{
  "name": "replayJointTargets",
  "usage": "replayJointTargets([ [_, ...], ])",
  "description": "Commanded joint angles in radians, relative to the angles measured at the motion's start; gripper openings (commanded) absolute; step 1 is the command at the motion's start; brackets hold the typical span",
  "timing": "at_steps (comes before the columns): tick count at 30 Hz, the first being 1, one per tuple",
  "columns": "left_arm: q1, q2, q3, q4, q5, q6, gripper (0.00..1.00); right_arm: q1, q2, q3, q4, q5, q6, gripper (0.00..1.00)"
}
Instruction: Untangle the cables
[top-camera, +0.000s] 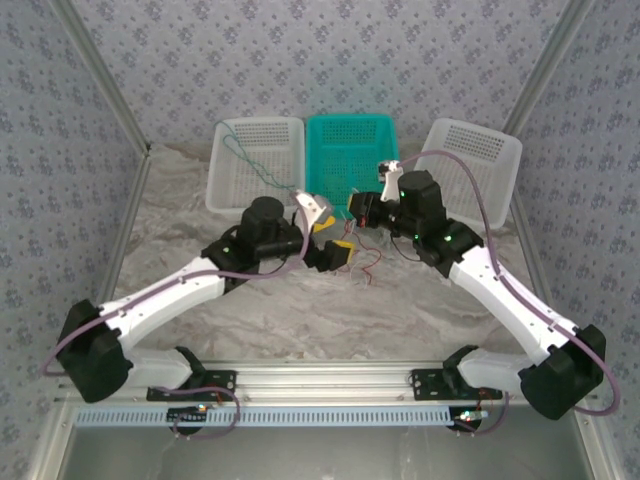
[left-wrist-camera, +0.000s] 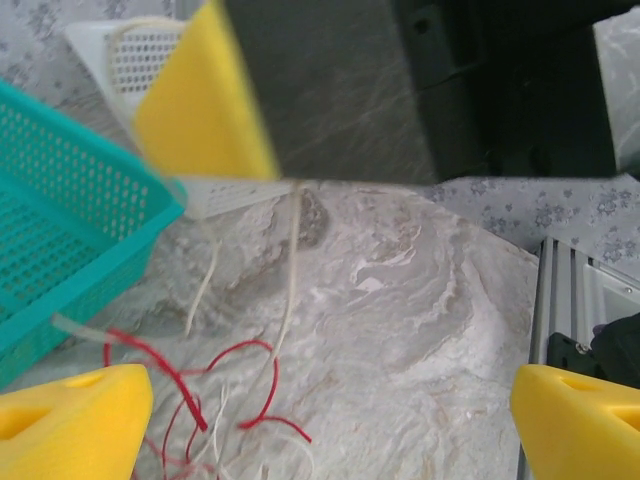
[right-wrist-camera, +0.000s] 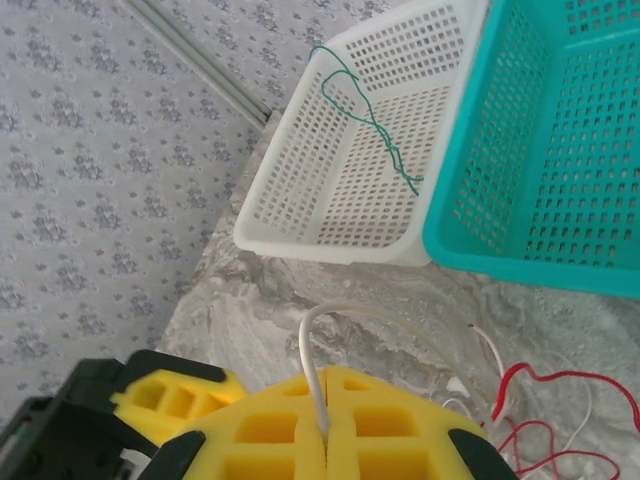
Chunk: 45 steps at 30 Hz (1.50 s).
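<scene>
Marbled table (top-camera: 300, 310) holds 3 baskets (top-camera: 350, 140) (2 white, 1 teal), tangled cables (left-wrist-camera: 190, 405).

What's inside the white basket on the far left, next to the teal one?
A single thin green cable lies across the floor of the white basket, one end reaching up to its rim. The teal basket stands beside the white one.
</scene>
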Motion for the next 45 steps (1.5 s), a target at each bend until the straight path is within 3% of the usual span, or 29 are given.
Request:
replayJointTargets([
  [1,-0.015,0.07,0.057,0.08,-0.029,0.058,0.92,-0.003,0.011,0.042,-0.058,0.032,0.128,0.0],
  [4,-0.016,0.151,0.105,0.094,-0.006,0.069,0.91,-0.001,0.017,0.066,-0.087,0.034,0.173,0.0],
  [7,-0.016,0.221,0.143,0.108,-0.014,0.061,0.81,0.004,0.014,0.074,-0.078,0.028,0.183,0.0],
  [13,-0.018,0.246,0.097,0.183,-0.128,0.014,0.29,-0.004,-0.011,0.09,-0.092,0.063,0.205,0.0],
  [15,-0.017,0.235,0.073,0.181,-0.14,0.015,0.19,-0.015,-0.022,0.093,-0.106,0.086,0.216,0.0],
  [27,-0.015,0.175,-0.078,0.172,-0.225,-0.014,0.15,-0.144,-0.109,0.093,-0.121,0.101,0.243,0.0],
  [33,-0.014,0.207,-0.104,0.188,-0.278,-0.032,0.07,-0.214,-0.155,0.125,-0.118,0.071,0.271,0.0],
  [38,-0.01,0.238,-0.104,0.255,-0.172,-0.068,0.06,-0.233,-0.165,0.141,-0.118,0.065,0.275,0.0],
  [40,-0.01,0.233,-0.115,0.333,-0.101,-0.11,0.11,-0.234,-0.162,0.141,-0.119,0.064,0.275,0.0],
  [45,-0.011,0.198,-0.136,0.528,-0.028,-0.233,0.49,-0.235,-0.153,0.137,-0.109,0.04,0.284,0.0],
])
